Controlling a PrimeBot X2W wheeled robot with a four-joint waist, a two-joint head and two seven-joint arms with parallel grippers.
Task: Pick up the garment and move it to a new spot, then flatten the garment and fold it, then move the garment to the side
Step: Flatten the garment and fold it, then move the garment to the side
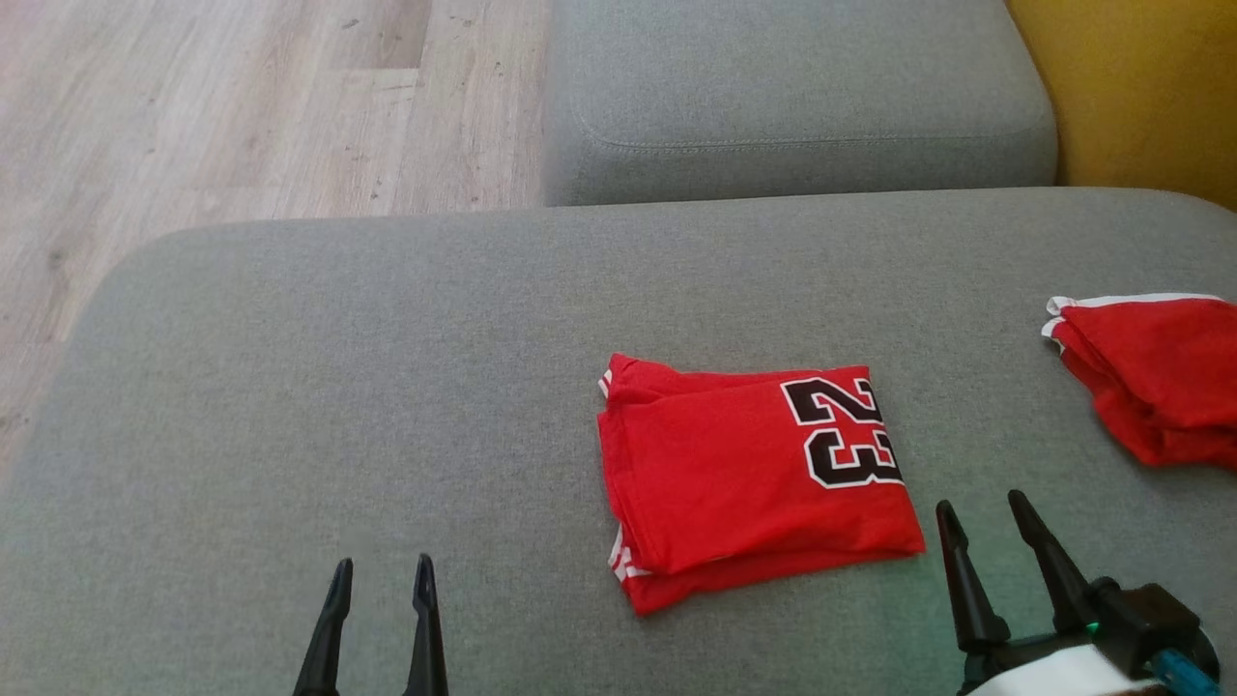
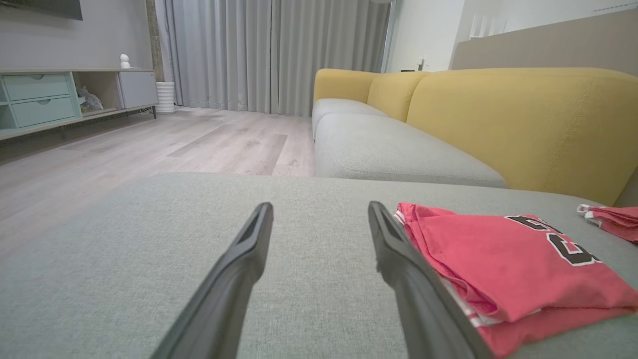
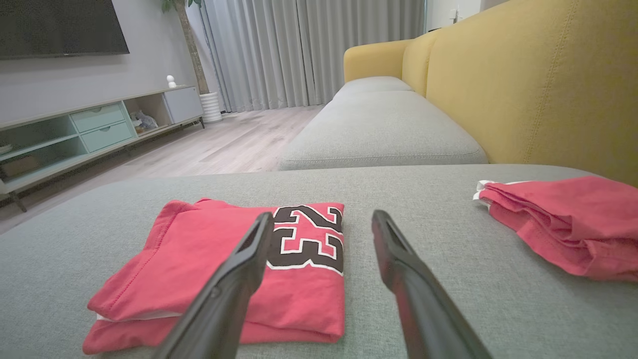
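Left fingers [image 1: 425, 628] at lower left of head view: parted a moderate gap, nothing btwn them, tips pointing over bare grey sofa seat [image 1: 338, 387], apart from any cloth. In left wrist view the garment sits just off to their right. Garment [image 1: 744, 474] lies flat mid-seat: red jersey folded to a rough rectangle, black "23" w/ white outline facing up at its far right corner, white trim peeking from the layers on the left edge. Right fingers [image 1: 962, 580] at lower right: also parted, empty, tips near the garment's near right corner, not touching it. Further right, a 2nd red cloth [image 1: 1150, 377] w/ white trim, loosely folded, well apart from the garment. Yellow backrest [image 1: 1140, 87] behind it.
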